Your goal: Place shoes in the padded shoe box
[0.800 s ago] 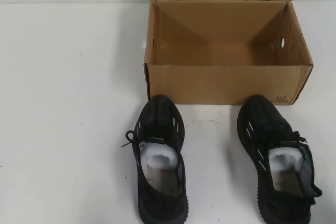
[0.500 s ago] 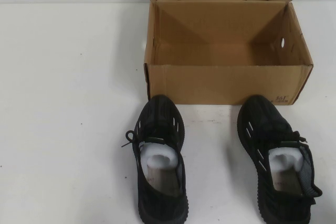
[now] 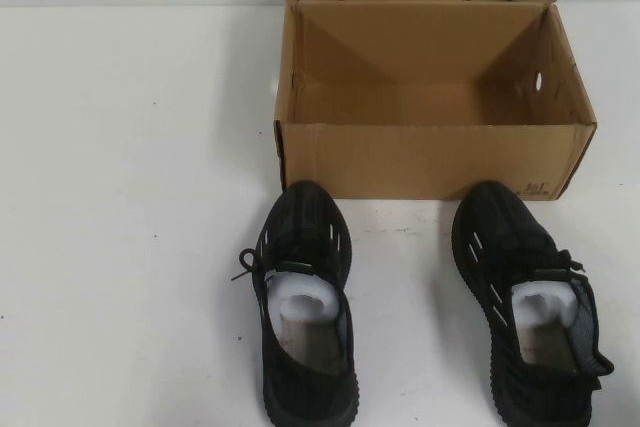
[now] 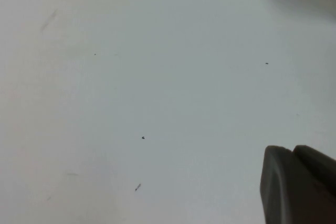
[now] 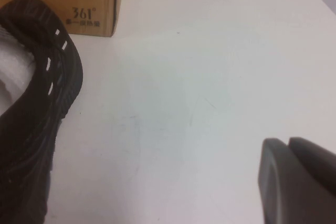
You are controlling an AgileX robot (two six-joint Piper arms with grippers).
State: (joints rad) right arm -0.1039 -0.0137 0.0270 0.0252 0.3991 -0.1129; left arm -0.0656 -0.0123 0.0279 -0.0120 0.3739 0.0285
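We see a white table (image 3: 130, 197) bearing an open brown rectangular cardboard shoe box (image 3: 432, 159) with short raised flaps, its inside bare brown board. A small round hole pierces its right wall, and small dark print marks its near right corner.

Just in front of the box stand two black knit sneakers with white dash marks, black laces and white paper stuffing, toes toward the box: the left sneaker (image 3: 303, 302) and, well apart from it, the right sneaker (image 3: 530, 307). Both heels are cut off by the high view's lower edge.

Neither arm shows from above. In the left wrist view the left gripper (image 4: 299, 187) appears only as a dark grey corner above bare table; in the right wrist view the right gripper (image 5: 296, 182) likewise, beside the right sneaker's side. Neither touches or holds anything; both are closed.
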